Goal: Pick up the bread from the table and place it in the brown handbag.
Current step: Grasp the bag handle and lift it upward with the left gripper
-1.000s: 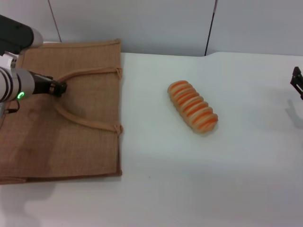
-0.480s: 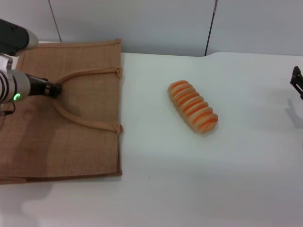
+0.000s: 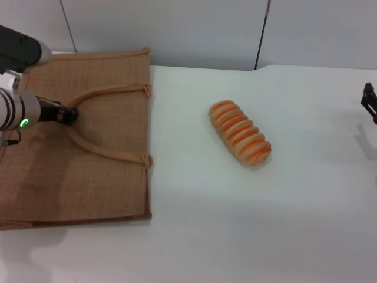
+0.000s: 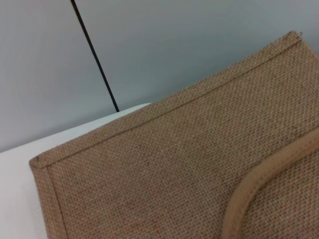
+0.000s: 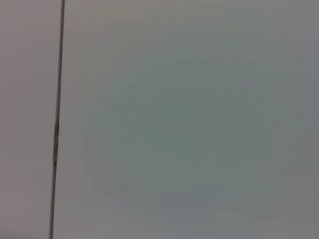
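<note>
The bread (image 3: pixel 240 132) lies on the white table (image 3: pixel 265 212), near its middle, angled with one end toward the far left and the other toward the near right. It sits well apart from the brown handbag (image 3: pixel 76 177), which lies flat on the left side of the table with its opening edge facing the bread. Your left gripper (image 3: pixel 69 114) is over the bag, right at the bend of the upper handle (image 3: pixel 112 90); you cannot tell whether its fingers are apart or together. The left wrist view shows woven cloth, a bag corner and a strip of handle. Your right gripper (image 3: pixel 369 101) waits at the far right edge, fingers unclear, nothing near it.
</note>
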{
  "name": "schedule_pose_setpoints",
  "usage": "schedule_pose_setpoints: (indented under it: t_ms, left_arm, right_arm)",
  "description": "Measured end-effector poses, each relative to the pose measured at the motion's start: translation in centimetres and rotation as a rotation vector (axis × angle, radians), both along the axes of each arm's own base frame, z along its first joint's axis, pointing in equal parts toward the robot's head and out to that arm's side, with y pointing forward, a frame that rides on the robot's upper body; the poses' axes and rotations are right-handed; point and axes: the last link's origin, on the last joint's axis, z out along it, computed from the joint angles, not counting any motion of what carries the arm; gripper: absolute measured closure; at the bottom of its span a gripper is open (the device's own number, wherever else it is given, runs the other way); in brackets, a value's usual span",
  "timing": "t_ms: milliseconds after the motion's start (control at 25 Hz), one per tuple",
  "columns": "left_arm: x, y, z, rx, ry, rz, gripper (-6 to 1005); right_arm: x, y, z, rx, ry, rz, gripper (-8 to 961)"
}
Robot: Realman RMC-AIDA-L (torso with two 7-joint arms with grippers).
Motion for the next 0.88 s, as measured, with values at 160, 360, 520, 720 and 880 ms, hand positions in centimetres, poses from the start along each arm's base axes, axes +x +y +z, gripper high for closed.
schedule_pose_setpoints:
  t_ms: [160,360,520,720,880]
  left_arm:
    - [0.1,0.1,0.1,0.01,-0.002,-0.006,633]
    - [0.3,0.3,0.2,0.022,-0.006,-0.015,635]
    - [0.9,0.7,0.1,0.021,-0.006,-0.029,637]
    - [1.2,0.9,-0.1,0.016,-0.006,-0.038,639]
    - [1.1,0.8,-0.3,0.01,-0.007,-0.033,641]
  right_arm:
    - [0.0,0.0,0.0,0.0,0.0,0.001,92]
    - [0.0,0.0,0.0,0.0,0.0,0.001,92]
    - [-0.1,0.1,0.0,0.0,0.0,0.003,92]
    - [-0.3,0.3,-0.1,-0.004,-0.001,0.006,92]
    - [-0.3,0.4,-0.1,-0.006,0.0,0.004,92]
